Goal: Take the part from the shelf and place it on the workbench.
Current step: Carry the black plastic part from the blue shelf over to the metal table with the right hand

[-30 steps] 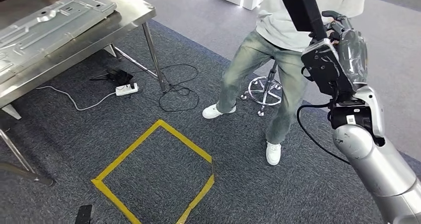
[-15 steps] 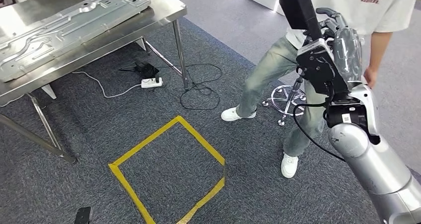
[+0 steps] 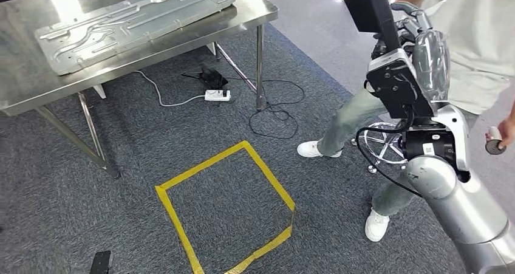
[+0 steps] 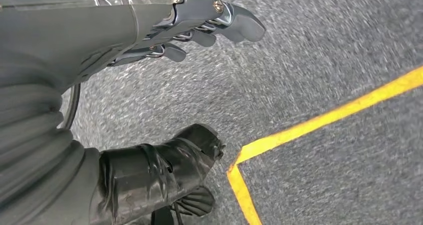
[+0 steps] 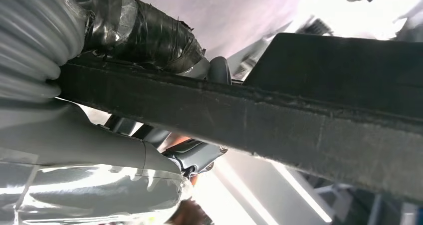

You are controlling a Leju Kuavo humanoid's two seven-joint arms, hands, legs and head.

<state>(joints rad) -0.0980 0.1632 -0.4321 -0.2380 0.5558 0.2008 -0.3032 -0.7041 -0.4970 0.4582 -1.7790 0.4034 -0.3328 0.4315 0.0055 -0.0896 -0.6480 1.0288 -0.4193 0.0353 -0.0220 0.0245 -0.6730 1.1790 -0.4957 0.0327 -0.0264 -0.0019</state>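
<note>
High beside the person, the right hand — arm raised upright — grips the black part.

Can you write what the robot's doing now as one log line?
right hand: holds black part | left hand: holds nothing | workbench: ahead

Yellow tape square on speckled grey carpet; black part; silver workbench.
</note>
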